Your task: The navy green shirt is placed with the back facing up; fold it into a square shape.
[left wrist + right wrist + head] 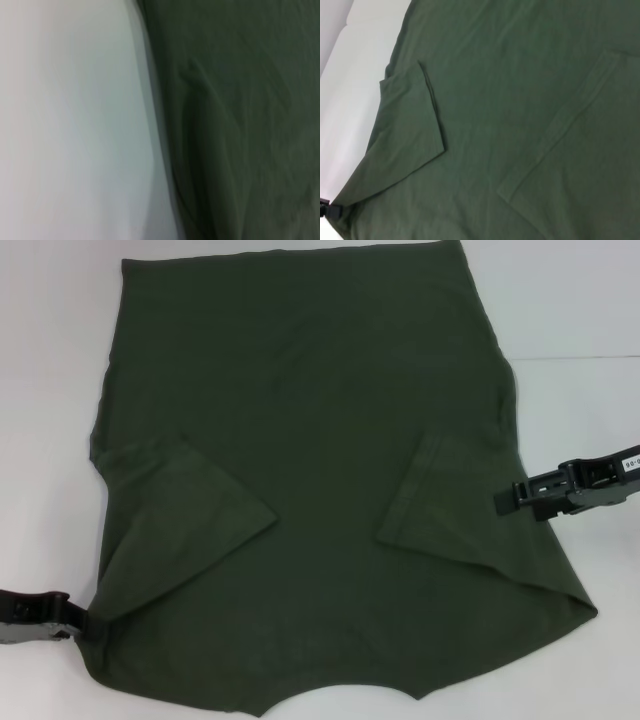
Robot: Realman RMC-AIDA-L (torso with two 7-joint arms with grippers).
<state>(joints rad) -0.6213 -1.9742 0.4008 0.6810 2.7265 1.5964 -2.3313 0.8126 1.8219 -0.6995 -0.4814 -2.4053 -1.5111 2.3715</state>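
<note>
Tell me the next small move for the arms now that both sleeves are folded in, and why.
Probably close the left gripper on the navy green shirt at its near left edge, where it already sits. The right gripper is over the right side near that folded sleeve. Both sleeves lie folded inward, so folding each side inward likely comes next.

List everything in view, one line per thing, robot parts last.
navy green shirt: one, dark olive green, spread flat over the middle of the table, plain side up, both sleeves folded inward onto the body.
table: one, white, under the shirt, bare on both sides of it.
left gripper: one, black, at the shirt's near left edge by the folded sleeve; it is closing on the cloth.
right gripper: one, black, over the shirt's right side beside the folded right sleeve; it is open.
</note>
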